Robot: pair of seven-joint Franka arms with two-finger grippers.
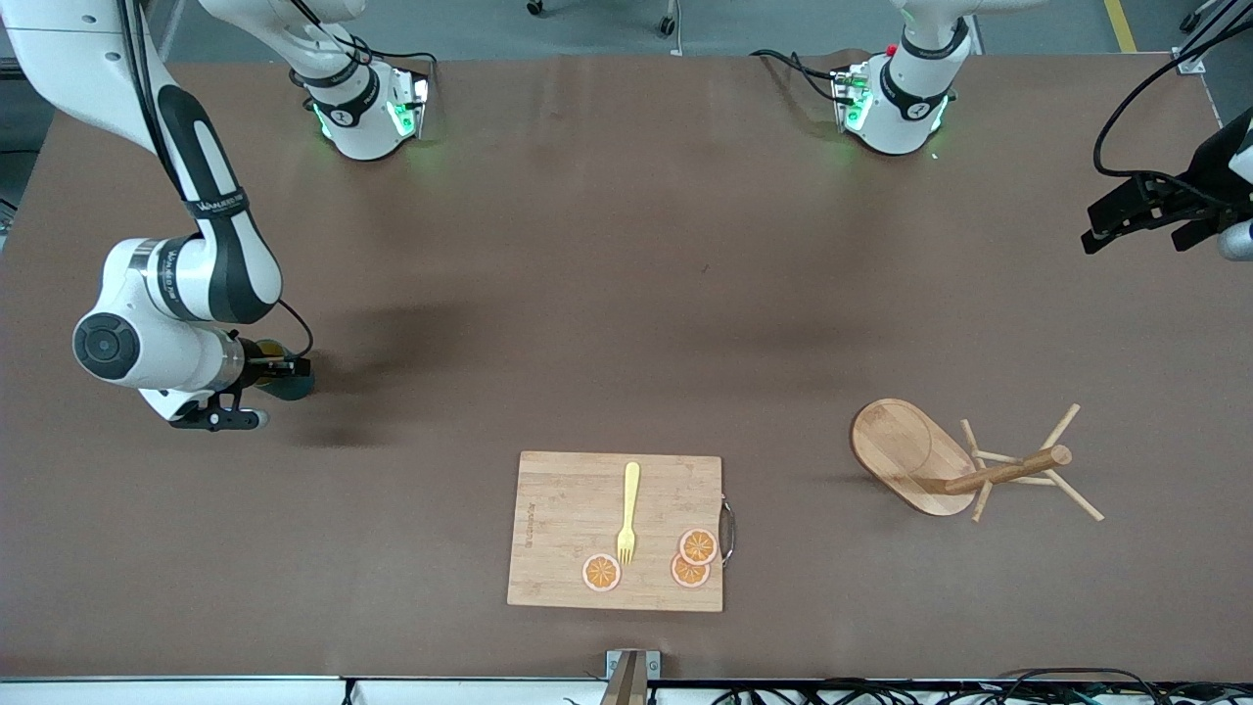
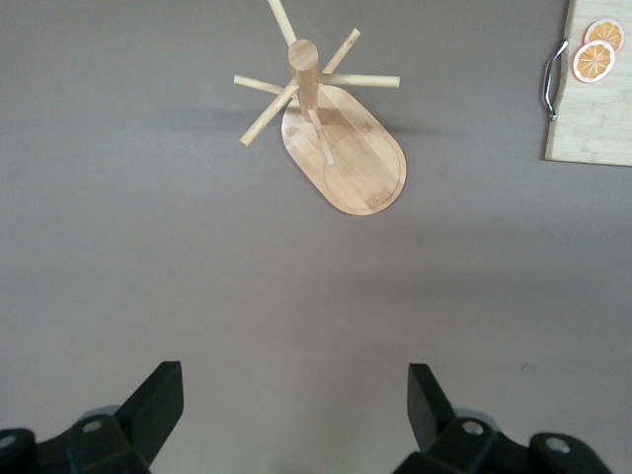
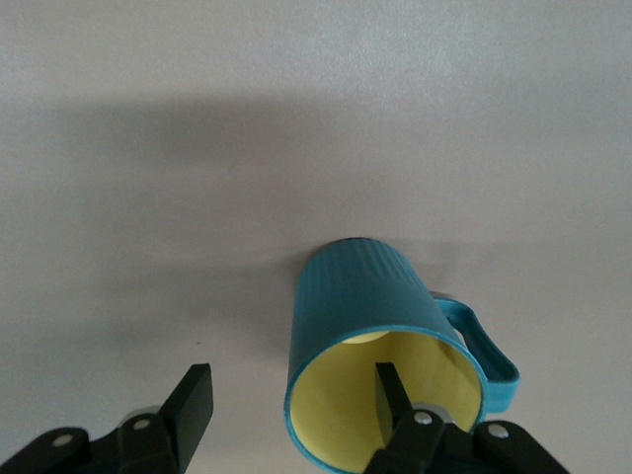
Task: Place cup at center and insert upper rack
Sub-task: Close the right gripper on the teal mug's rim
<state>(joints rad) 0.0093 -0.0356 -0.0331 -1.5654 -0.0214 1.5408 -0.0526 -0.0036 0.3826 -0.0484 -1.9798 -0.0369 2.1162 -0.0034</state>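
Right gripper (image 3: 293, 400), spread wide, has one finger inside the cup (image 3: 365, 296). Left gripper (image 2: 296, 405) waits wide open over the brown table (image 1: 626, 245). The stamp on the cutting board (image 1: 568, 509) is unreadable.

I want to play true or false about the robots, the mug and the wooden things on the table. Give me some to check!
1. The small teal ribbed mug with the yellow inside hangs on a peg. False: it sits on the table at the right arm's end, with one finger of the open right pincer inside its rim.
2. The light wooden mug tree stands upright. True.
3. The yellow fork lies on the rectangular bamboo cutting board. True.
4. Five orange slices lie on the board. False: three.
5. The left pincer grips the tree. False: it is open, apart from it, over bare table.
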